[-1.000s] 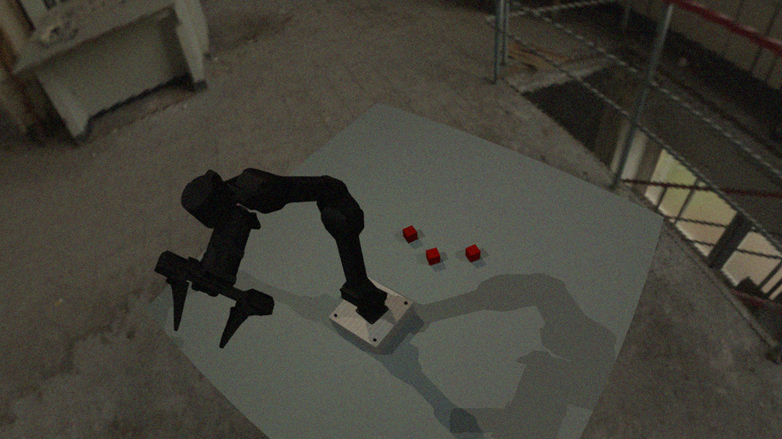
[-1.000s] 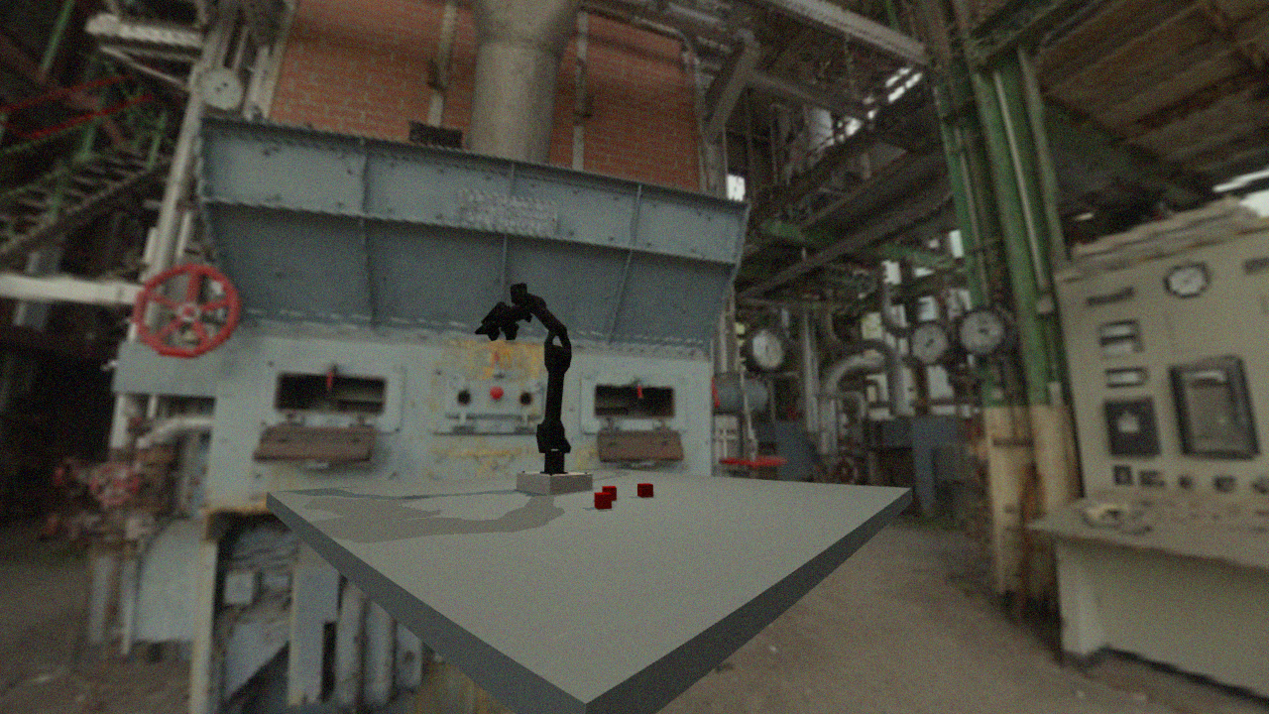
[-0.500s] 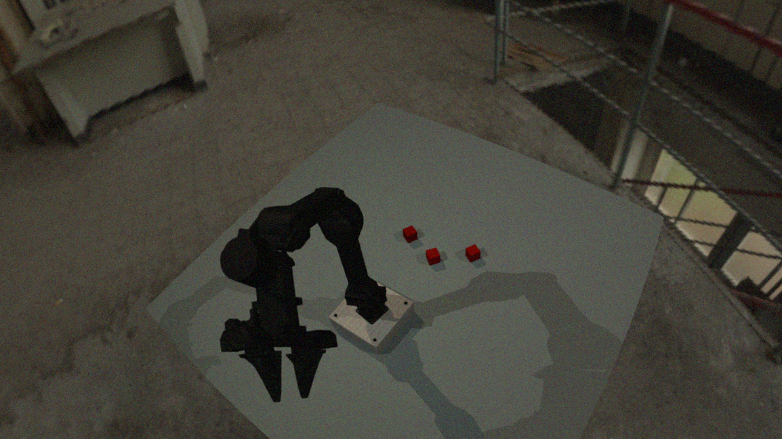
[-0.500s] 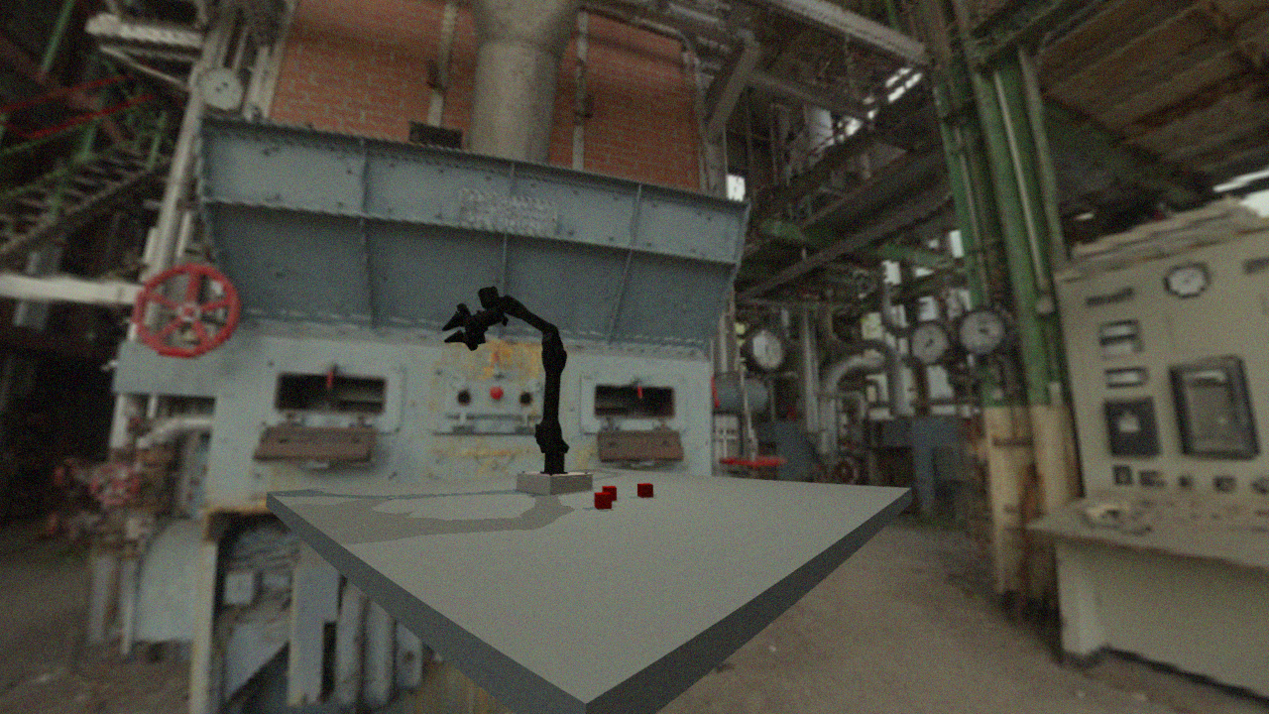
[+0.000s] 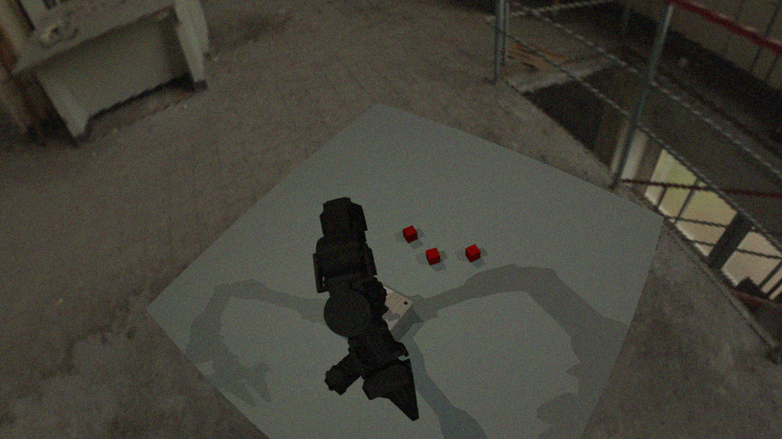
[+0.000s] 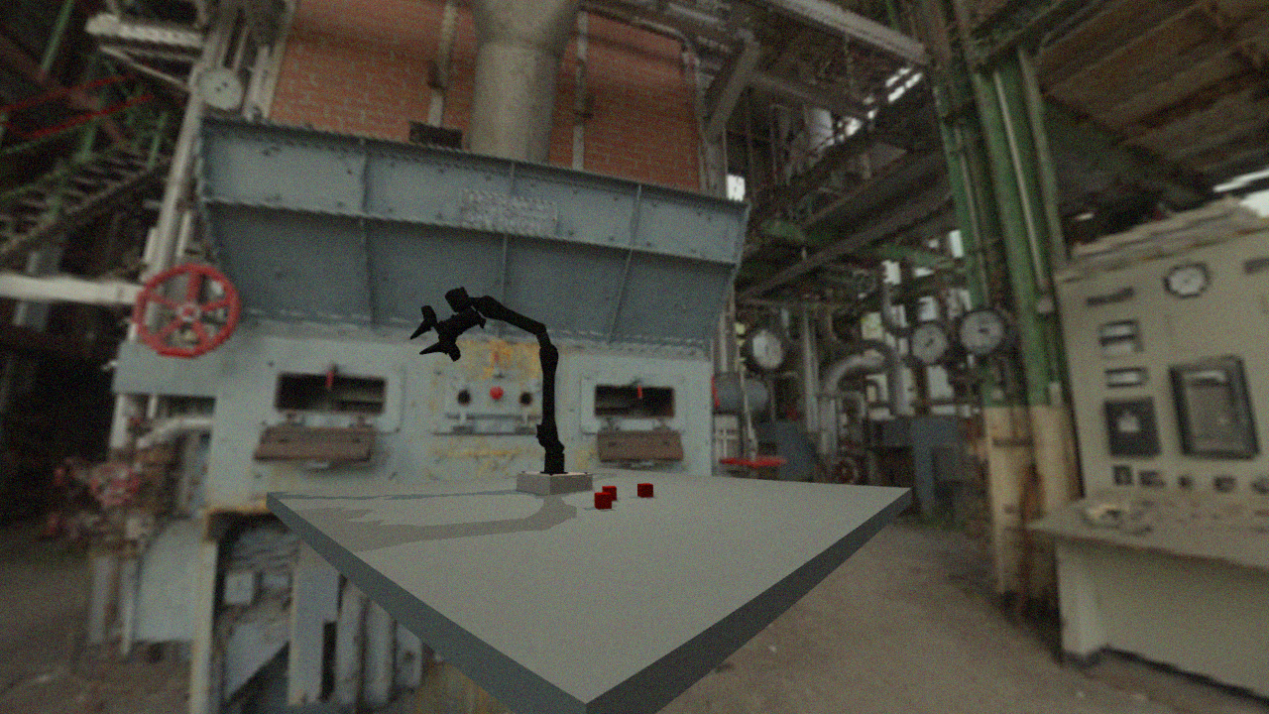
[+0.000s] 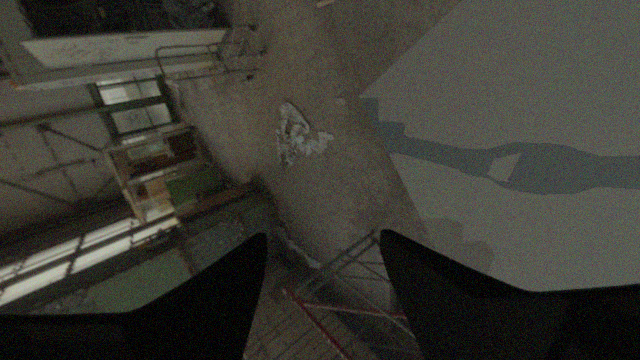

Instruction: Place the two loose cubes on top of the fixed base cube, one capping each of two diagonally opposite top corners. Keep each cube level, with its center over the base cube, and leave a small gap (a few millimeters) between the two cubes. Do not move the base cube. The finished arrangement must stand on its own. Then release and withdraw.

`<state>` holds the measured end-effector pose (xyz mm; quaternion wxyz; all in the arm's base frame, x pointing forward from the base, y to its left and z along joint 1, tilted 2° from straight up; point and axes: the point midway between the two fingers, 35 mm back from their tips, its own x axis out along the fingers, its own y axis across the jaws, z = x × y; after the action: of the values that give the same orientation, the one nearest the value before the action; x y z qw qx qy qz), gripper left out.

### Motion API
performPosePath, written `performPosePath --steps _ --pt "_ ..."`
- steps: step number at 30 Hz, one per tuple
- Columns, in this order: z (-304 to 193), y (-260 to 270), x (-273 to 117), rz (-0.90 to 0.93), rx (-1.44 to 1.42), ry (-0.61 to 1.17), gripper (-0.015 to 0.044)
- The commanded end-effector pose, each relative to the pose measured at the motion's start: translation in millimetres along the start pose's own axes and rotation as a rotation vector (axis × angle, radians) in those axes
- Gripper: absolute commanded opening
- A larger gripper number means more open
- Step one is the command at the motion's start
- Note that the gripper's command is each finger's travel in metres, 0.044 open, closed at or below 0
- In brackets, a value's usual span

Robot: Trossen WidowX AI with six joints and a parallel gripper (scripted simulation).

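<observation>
I describe from the exterior camera's side, the nearest things first. The grey, flat worktop (image 5: 501, 181) (image 6: 585, 603) (image 7: 540, 75) points one corner to this camera. On it is the first red cube (image 5: 473, 252) (image 6: 603, 501), the closest of three. A second red cube (image 5: 432, 256) (image 6: 609, 492) is behind it, and in the exterior view the first partly covers it. The third red cube (image 5: 409, 234) (image 6: 644, 490) lies to the right side in this view. From the top, all three sit flat on the worktop, apart from each other, with the second one between the others. They look the same, so I cannot tell which is the base cube; none is stacked.

Farther back is the pale, block-shaped plinth (image 5: 403, 299) (image 6: 532, 484), with small dark dots on its top. From it rises the black, jointed arm (image 5: 341, 257) (image 6: 548, 382), which bends high up and reaches to the left of the exterior view. At its end the black claw (image 5: 416, 415) (image 6: 414, 346) (image 7: 324, 240) is in the air, well apart from the cubes. Its two pointed fingers are open a little more than half, and it has hold of nothing. Behind everything stands the large blue-grey metal machine (image 6: 470, 235), with the red, spoked handwheel (image 6: 187, 311) at its left.
</observation>
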<state>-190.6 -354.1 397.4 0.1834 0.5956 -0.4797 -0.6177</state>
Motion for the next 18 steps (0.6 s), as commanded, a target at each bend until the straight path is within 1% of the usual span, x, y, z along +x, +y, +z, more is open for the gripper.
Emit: performPosePath --steps 1,10,18 --pt "-37 -20 22 -0.079 -0.134 0.07 0.0265" --pt "-125 -70 49 -0.207 -0.449 0.25 0.0265" --pt "-200 -126 53 -0.296 -0.747 0.418 0.0265"
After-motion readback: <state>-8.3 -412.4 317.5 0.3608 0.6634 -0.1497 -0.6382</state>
